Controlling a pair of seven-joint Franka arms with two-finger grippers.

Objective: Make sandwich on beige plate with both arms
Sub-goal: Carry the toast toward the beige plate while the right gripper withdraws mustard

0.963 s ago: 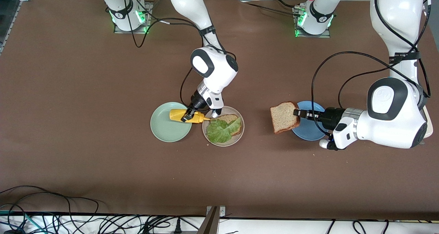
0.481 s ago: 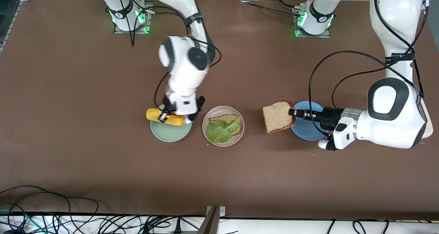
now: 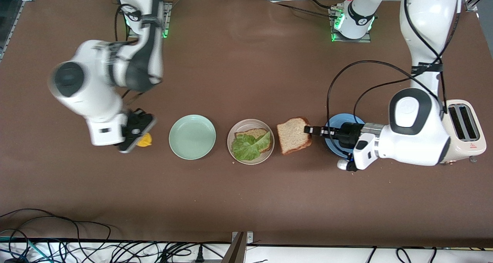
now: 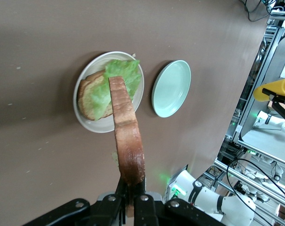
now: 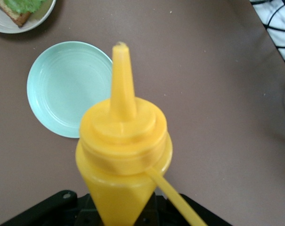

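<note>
The beige plate point(image 3: 250, 162) holds a bread slice point(image 3: 256, 133) with a green lettuce leaf point(image 3: 248, 145) on top; the left wrist view shows the plate point(image 4: 85, 123) and the lettuce point(image 4: 118, 75) too. My left gripper point(image 3: 310, 130) is shut on the crust of a second bread slice point(image 3: 294, 135), held just beside the plate's rim toward the left arm's end. That second slice point(image 4: 128, 136) appears edge-on over the plate in my left gripper point(image 4: 131, 195). My right gripper point(image 3: 133, 134) is shut on a yellow squeeze bottle point(image 3: 145, 140) over the table beside the mint-green plate; the bottle point(image 5: 123, 155) fills the right wrist view.
A mint-green plate point(image 3: 192, 136) lies empty beside the beige plate toward the right arm's end. A blue plate point(image 3: 342, 119) sits partly under the left gripper. A white toaster point(image 3: 464, 132) stands at the left arm's end. Cables run along the table's near edge.
The right arm swung the yellow bottle away from the beige plate, past the mint-green plate, toward its own end of the table. The left gripper carried the bread slice closer to the beige plate.
</note>
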